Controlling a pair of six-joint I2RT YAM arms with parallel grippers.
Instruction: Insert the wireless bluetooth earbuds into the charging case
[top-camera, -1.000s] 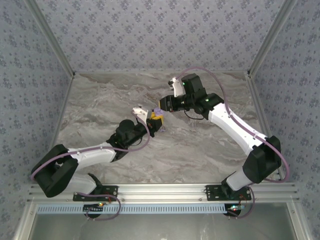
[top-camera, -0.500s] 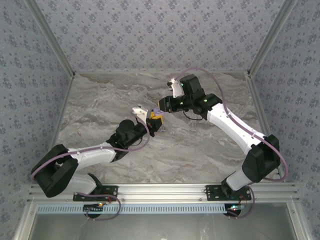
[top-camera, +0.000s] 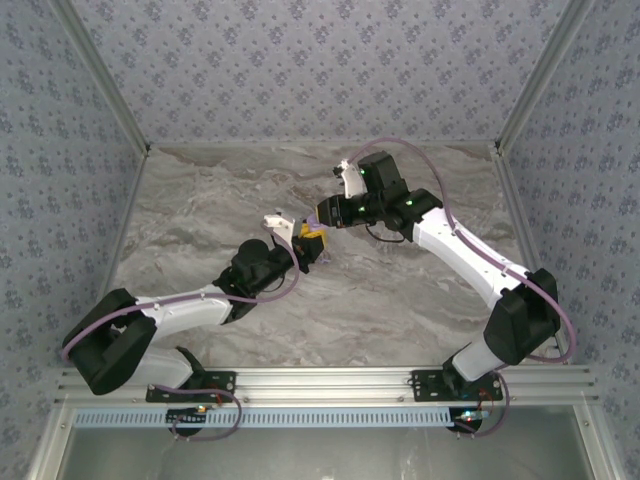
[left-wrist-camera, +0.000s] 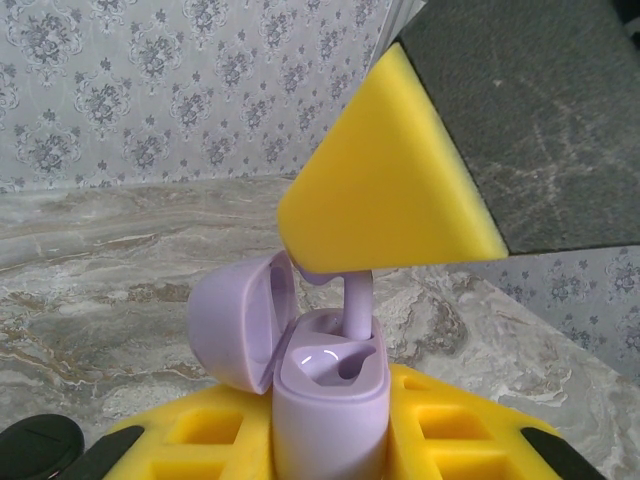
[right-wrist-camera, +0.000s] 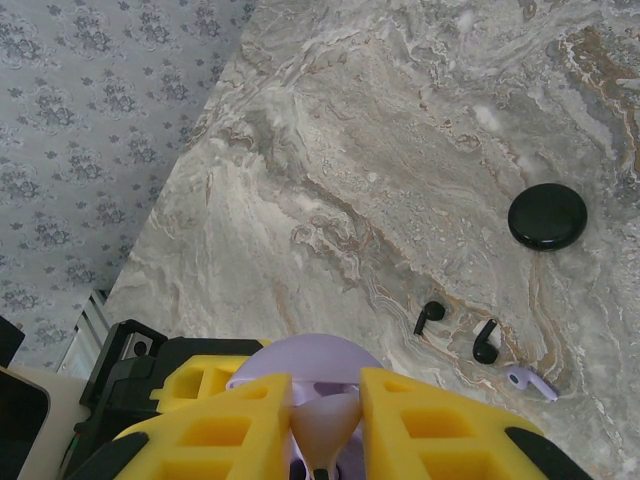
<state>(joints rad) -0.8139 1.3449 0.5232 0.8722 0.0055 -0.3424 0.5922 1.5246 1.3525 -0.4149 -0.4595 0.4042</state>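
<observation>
A pale lilac charging case (left-wrist-camera: 330, 410) stands upright between the yellow pads of my left gripper (left-wrist-camera: 330, 445), which is shut on it. Its lid (left-wrist-camera: 240, 320) hangs open to the left. My right gripper (right-wrist-camera: 325, 425) is shut on a lilac earbud (right-wrist-camera: 326, 410) directly above the case. The earbud's stem (left-wrist-camera: 356, 305) reaches down into the case's far slot, and the near slot is empty. The two grippers meet at mid-table (top-camera: 315, 232). On the marble lie two black earbuds (right-wrist-camera: 429, 317) (right-wrist-camera: 486, 342), a second lilac earbud (right-wrist-camera: 530, 381) and a round black case (right-wrist-camera: 547, 216).
The marble table (top-camera: 200, 200) is walled by patterned panels at the back and both sides. The loose earbuds and the black case lie close together on the table below the right gripper. An aluminium rail (top-camera: 330, 385) runs along the near edge.
The right gripper has stayed almost in place above the case with the lilac earbud. The left arm has held still.
</observation>
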